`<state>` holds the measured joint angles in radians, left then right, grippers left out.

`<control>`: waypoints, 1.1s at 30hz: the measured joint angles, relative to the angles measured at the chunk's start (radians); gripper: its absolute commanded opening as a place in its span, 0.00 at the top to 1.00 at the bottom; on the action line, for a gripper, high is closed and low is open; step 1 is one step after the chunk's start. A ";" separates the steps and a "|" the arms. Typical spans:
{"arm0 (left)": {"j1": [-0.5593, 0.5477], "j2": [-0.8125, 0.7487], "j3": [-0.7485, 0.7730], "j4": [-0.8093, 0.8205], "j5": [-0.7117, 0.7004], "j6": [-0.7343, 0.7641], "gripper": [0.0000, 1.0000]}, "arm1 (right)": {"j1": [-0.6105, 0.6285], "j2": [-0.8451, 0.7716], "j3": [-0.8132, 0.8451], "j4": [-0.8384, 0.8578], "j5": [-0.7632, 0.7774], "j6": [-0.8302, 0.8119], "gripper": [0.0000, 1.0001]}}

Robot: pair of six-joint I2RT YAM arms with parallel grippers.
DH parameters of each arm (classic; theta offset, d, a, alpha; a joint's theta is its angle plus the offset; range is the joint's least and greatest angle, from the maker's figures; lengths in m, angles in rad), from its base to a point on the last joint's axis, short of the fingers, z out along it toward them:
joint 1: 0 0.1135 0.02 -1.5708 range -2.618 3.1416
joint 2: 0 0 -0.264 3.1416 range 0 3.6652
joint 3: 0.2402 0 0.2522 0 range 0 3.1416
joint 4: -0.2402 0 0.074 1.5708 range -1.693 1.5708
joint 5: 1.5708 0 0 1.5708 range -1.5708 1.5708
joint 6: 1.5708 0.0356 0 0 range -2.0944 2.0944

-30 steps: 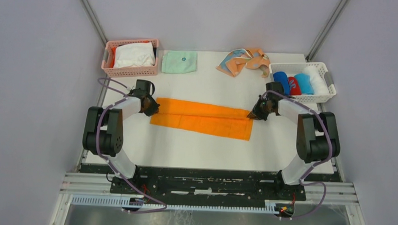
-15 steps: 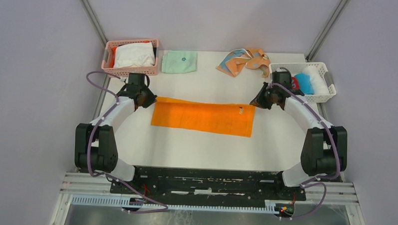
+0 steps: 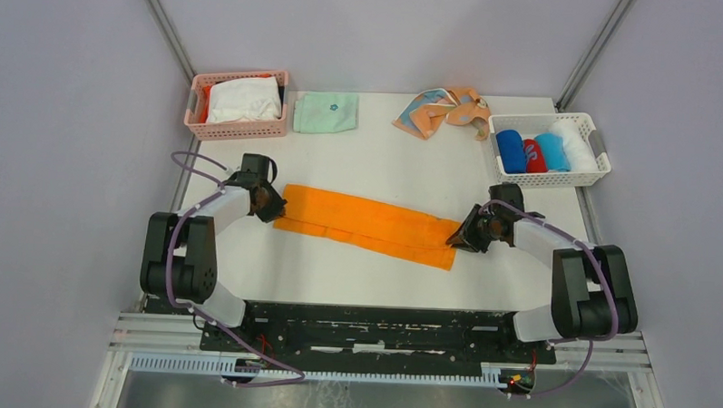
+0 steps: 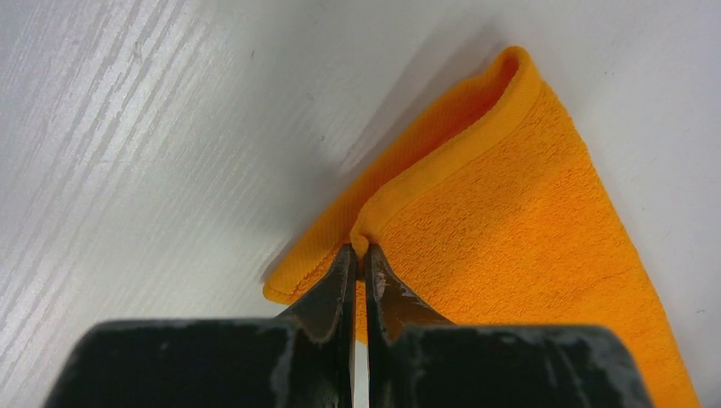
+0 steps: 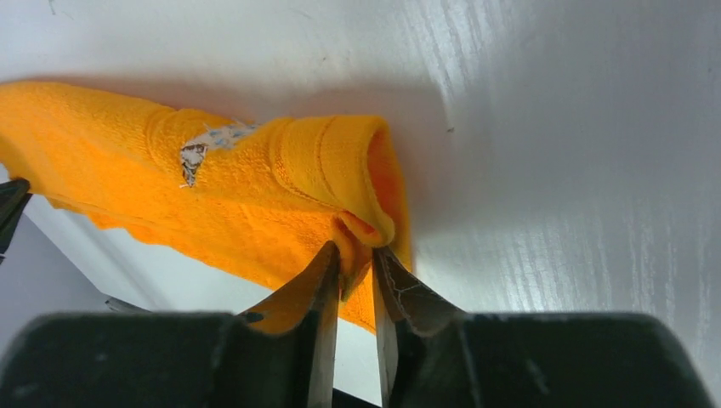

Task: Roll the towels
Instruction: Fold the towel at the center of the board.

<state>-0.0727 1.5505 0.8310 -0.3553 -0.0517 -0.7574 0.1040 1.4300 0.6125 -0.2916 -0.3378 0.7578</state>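
Jaws of the left gripper [image 4: 357, 255] are pressing together on the hem at one end of the orange towel [image 4: 510, 255], with the folded edge bunching up just ahead of the tips. Jaws of the right gripper [image 5: 355, 251] are clamping the opposite end, where the cloth is curling over into a small loop above the tips. A white label [image 5: 204, 149] is showing on that end.

The orange towel is lying as a long narrow strip, folded lengthwise, across the middle of the table [image 3: 383, 268]. It is slanting from far left to near right between the two grippers. Both arms are reaching in low from either side.

The peach towel [image 3: 443, 112] is sitting crumpled at the far edge. Just beside it, the white basket [image 3: 545, 180] is holding the blue towel [image 3: 510, 150], rolled, next to three other rolls. The mint cloth [image 3: 326, 112] is lying folded flat beside the pink basket [image 3: 238, 127], which is holding a white cloth [image 3: 243, 100].
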 measured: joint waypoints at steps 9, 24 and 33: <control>0.006 0.007 -0.004 0.006 -0.010 0.000 0.97 | 0.000 -0.140 0.021 -0.082 -0.018 -0.039 0.53; 0.006 0.008 -0.004 0.006 -0.009 0.000 0.97 | 0.000 -0.108 0.053 -0.150 0.079 -0.030 0.55; 0.006 0.014 -0.004 0.006 -0.007 0.001 0.97 | 0.000 -0.077 0.018 -0.075 0.024 -0.040 0.95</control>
<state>-0.0669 1.5642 0.8272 -0.3496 -0.0586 -0.7567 0.1040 1.3525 0.6308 -0.3668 -0.3134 0.7174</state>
